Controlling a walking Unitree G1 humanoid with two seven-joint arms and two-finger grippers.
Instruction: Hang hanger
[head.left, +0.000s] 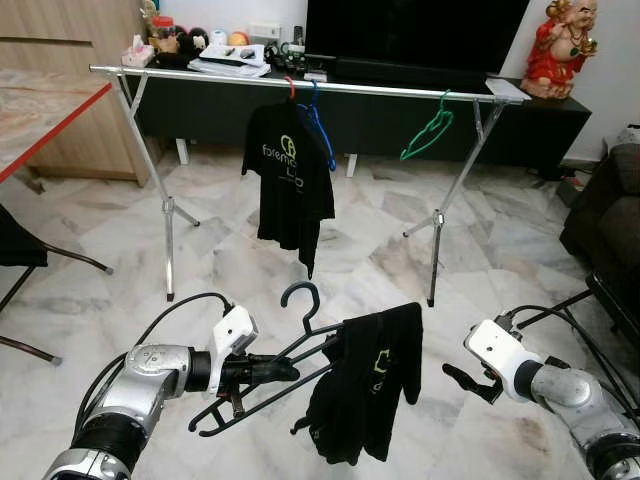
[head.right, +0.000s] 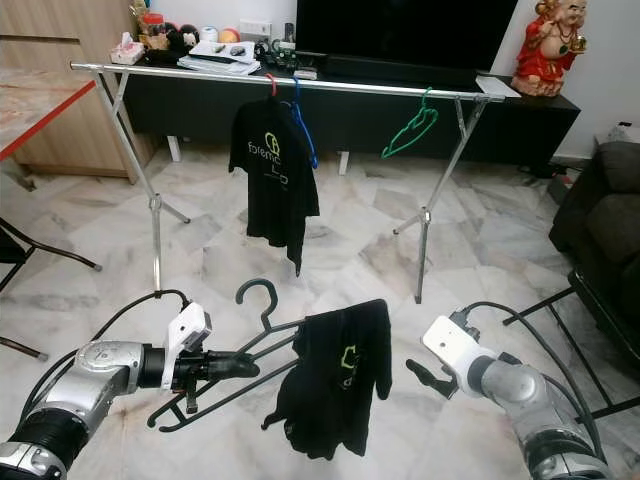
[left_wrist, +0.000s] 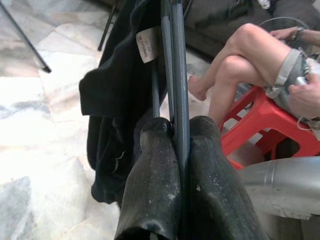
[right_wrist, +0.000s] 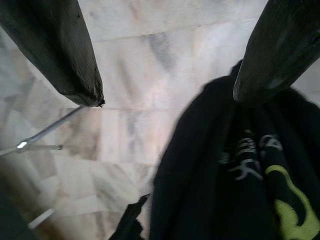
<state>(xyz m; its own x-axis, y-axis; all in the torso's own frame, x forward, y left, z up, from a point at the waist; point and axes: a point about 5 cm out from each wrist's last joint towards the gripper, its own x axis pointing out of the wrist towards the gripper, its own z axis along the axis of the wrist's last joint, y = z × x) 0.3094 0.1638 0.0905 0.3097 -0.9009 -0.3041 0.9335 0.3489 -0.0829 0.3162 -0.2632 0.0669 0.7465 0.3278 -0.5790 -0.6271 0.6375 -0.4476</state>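
Gripping the dark hanger (head.left: 262, 378) at one end, left hand (head.left: 272, 370) is closed on it; a black shirt (head.left: 368, 392) is draped over it, low before the rail (head.left: 300, 84). Right hand (head.left: 468, 383) is spread wide, just beside the shirt, not touching.
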